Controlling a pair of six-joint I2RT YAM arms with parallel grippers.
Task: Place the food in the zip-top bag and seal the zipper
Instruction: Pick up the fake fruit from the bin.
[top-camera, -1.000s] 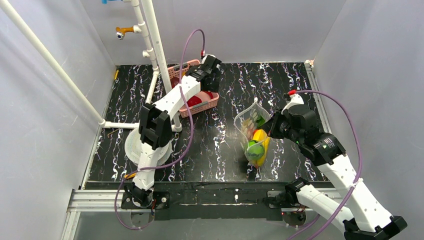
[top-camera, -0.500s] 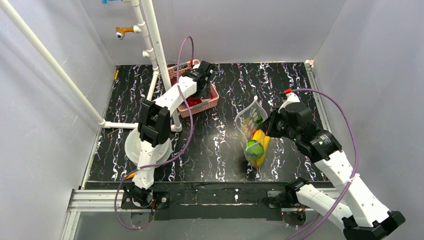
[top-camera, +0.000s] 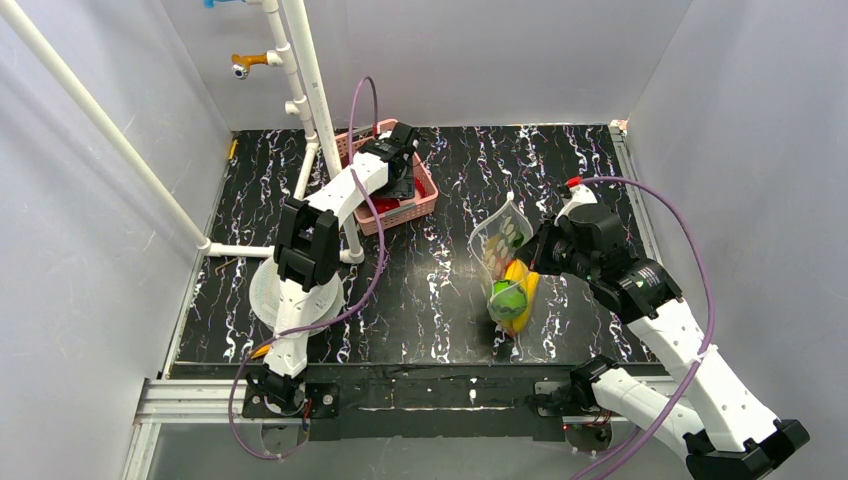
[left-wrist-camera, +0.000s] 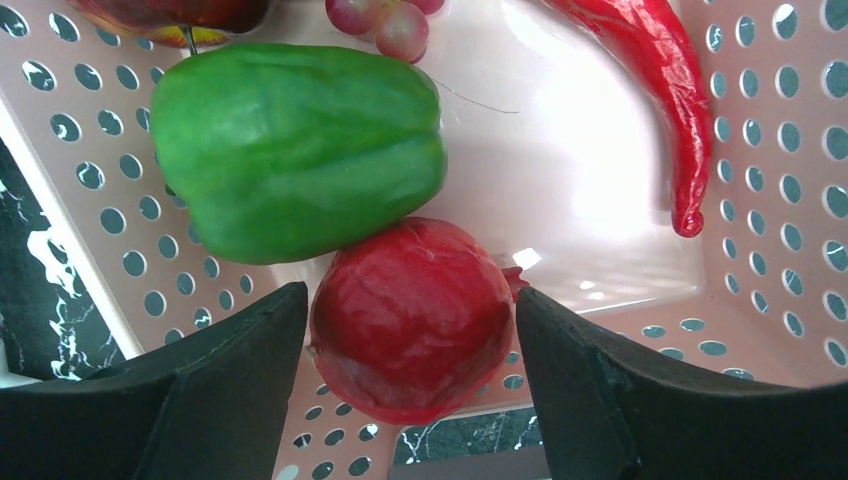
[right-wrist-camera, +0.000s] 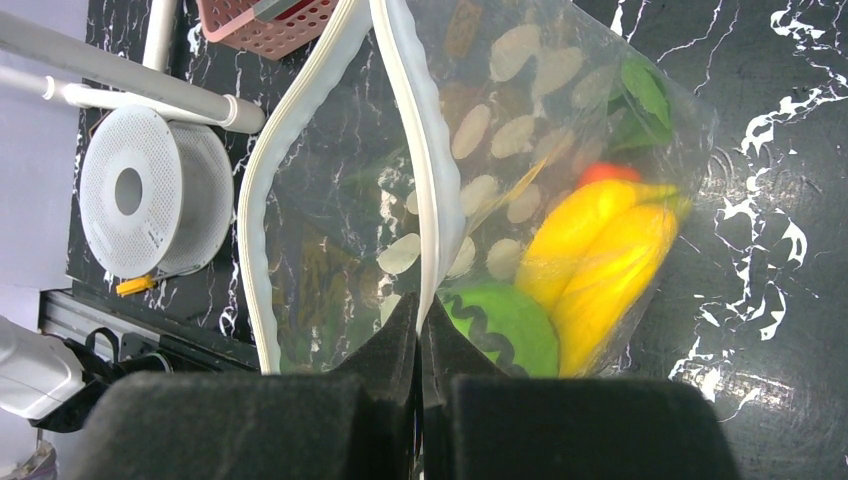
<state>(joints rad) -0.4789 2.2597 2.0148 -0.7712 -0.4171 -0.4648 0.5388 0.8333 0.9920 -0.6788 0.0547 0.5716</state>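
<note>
My left gripper (left-wrist-camera: 412, 350) is open inside the pink basket (top-camera: 425, 190), its jaws either side of a round red fruit (left-wrist-camera: 415, 315) with small gaps. A green pepper (left-wrist-camera: 295, 145), a red chilli (left-wrist-camera: 650, 80) and grapes (left-wrist-camera: 385, 15) lie beside it. My right gripper (right-wrist-camera: 420, 325) is shut on one lip of the zipper (right-wrist-camera: 420, 150) of the clear zip-top bag (top-camera: 505, 270), holding its mouth open. A yellow banana (right-wrist-camera: 600, 260) and a green round piece (right-wrist-camera: 510, 325) are inside the bag.
A white perforated cylinder (right-wrist-camera: 150, 195) and white pipes (top-camera: 310, 90) stand at the left. The pink basket sits at the back, left of centre. The bag hangs right of centre over the black marbled table (top-camera: 420, 300).
My left gripper has moved left and down into the pink basket, over the red fruit. My right gripper has stayed still with the bag.
</note>
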